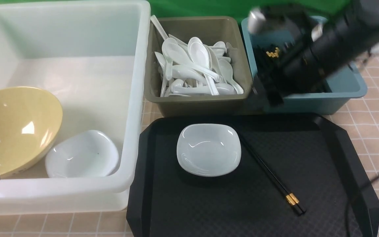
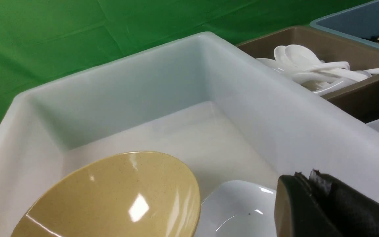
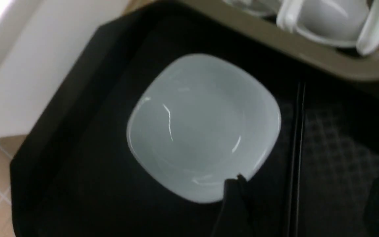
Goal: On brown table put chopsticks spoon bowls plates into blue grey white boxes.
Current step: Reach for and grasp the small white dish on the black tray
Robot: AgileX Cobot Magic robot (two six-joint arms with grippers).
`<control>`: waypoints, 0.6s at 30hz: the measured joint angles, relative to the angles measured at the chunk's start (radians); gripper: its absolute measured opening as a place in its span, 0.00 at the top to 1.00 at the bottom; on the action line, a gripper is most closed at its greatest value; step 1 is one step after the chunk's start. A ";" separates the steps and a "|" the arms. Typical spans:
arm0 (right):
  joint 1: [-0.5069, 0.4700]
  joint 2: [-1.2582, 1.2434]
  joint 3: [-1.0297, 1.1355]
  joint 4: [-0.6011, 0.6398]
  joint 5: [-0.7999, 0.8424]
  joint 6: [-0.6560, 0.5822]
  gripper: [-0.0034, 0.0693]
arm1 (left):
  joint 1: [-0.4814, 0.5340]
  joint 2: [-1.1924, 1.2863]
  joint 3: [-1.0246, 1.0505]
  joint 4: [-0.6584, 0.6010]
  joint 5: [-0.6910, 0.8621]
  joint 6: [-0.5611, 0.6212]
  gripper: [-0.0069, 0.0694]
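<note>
Right tool (image 3: 308, 184) hovers spread over far edge of tray (image 1: 341, 144).

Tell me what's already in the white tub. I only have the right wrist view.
Observer: A yellow bowl, tilted, and one white dish beside it sit in the white tub.
Operator: Anything in the blue bin?
Observer: Black chopsticks with gold ends lie in the blue bin, partly hidden behind the right arm.
Operator: Left jaws?
Observer: The left jaws are shut with nothing between them, at the tub's near left corner, close to the bowl.
</note>
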 joint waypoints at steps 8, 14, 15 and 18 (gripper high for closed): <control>-0.003 0.002 0.356 0.246 -0.392 -0.010 0.23 | 0.000 0.000 0.000 0.000 0.000 0.000 0.91; -0.001 0.146 0.343 0.572 -0.391 -0.231 0.24 | 0.000 0.000 0.000 0.000 0.000 0.000 0.91; 0.002 0.157 0.335 0.594 -0.389 -0.249 0.24 | 0.000 0.000 0.000 0.000 0.000 0.000 0.91; 0.032 0.208 0.299 0.652 -0.412 -0.283 0.26 | 0.000 0.000 0.000 0.000 0.000 0.000 0.91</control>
